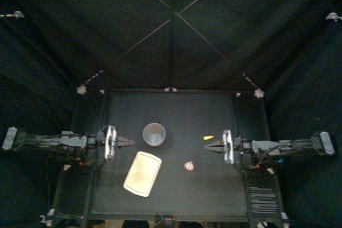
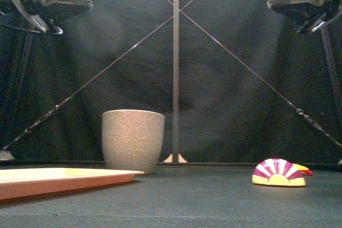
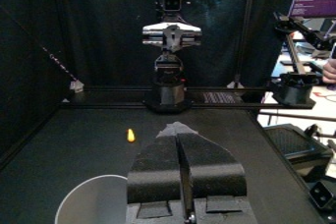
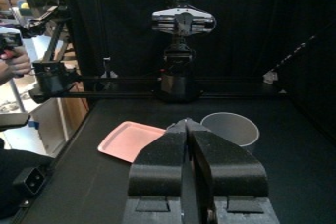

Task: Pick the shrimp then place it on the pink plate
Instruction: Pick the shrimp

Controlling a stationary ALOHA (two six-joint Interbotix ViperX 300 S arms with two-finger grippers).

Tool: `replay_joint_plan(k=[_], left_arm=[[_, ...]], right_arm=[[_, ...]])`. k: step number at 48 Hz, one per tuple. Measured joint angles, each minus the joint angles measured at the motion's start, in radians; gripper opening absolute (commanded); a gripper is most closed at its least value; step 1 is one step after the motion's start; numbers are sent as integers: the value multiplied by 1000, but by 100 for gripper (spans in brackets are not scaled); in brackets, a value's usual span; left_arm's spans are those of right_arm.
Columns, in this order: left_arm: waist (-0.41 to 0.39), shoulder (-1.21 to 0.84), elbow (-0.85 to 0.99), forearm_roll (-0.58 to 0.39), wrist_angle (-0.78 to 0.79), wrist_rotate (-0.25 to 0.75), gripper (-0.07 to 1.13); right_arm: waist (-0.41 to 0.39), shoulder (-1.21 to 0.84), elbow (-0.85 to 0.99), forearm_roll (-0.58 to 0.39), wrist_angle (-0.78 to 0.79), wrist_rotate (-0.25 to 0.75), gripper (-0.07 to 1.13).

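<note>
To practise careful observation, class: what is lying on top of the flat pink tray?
Nothing: the flat pink tray shows bare from above, with no part of it covered.

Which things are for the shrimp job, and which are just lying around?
For the job:
shrimp
pink plate

Just lying about:
grey cup
small yellow toy

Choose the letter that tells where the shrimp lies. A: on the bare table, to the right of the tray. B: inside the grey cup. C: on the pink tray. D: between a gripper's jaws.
A: the shrimp lies on the bare table, apart from and right of the pink tray and the grey cup.
</note>
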Motion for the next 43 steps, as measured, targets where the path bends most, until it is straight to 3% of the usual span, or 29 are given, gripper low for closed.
replay_joint_plan(k=[11, 19, 28, 36, 40, 43], left_arm=[[0, 17, 5, -6, 41, 0, 1], [0, 18, 5, -6, 41, 0, 1], [0, 18, 14, -6, 46, 0, 1], [0, 17, 18, -6, 46, 0, 1], [2, 18, 18, -6, 48, 2, 1], [2, 18, 17, -6, 48, 2, 1]], right_arm=[[-20, 83, 26, 0, 35, 2, 0], [-97, 183, 25, 8, 133, 6, 6], [-206, 273, -14, 12, 374, 8, 44], [-245, 301, -51, 44, 430, 14, 87], [-245, 304, -61, 54, 430, 20, 98], [-245, 305, -63, 54, 431, 20, 98]])
